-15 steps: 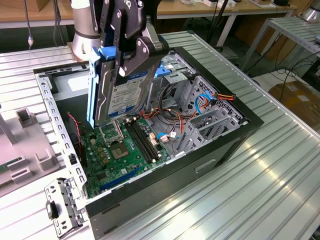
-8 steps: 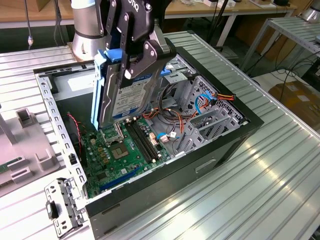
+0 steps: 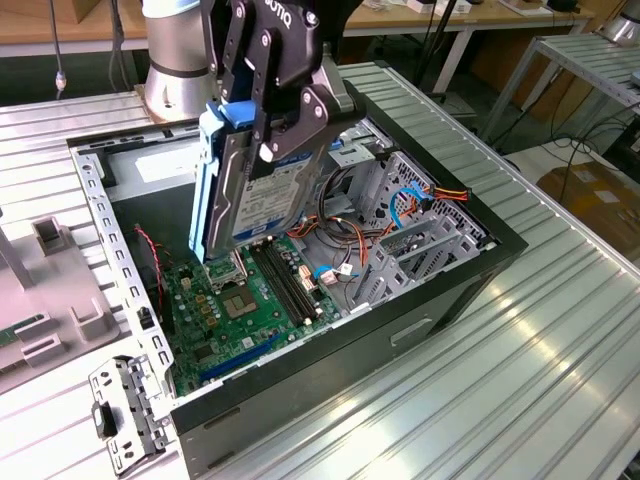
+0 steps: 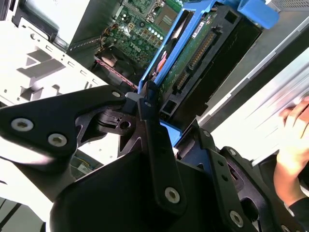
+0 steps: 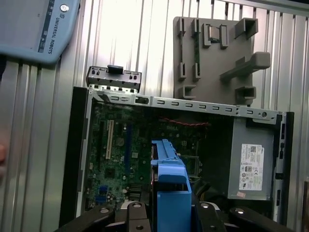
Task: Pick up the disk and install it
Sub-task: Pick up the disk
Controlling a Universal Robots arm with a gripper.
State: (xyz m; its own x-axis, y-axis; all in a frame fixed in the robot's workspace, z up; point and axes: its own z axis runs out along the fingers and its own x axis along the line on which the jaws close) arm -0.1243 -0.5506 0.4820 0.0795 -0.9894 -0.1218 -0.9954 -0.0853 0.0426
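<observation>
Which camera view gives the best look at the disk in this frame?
The exterior view: the disk stands upright in the gripper above the open case, labelled face and blue carrier visible. The second wrist view shows its circuit-board side; the first wrist view shows the carrier end-on.

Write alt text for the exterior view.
A robot arm's pincer holds the disk on edge above the open computer case, over the green motherboard. The case lies on a ribbed metal table.
</observation>
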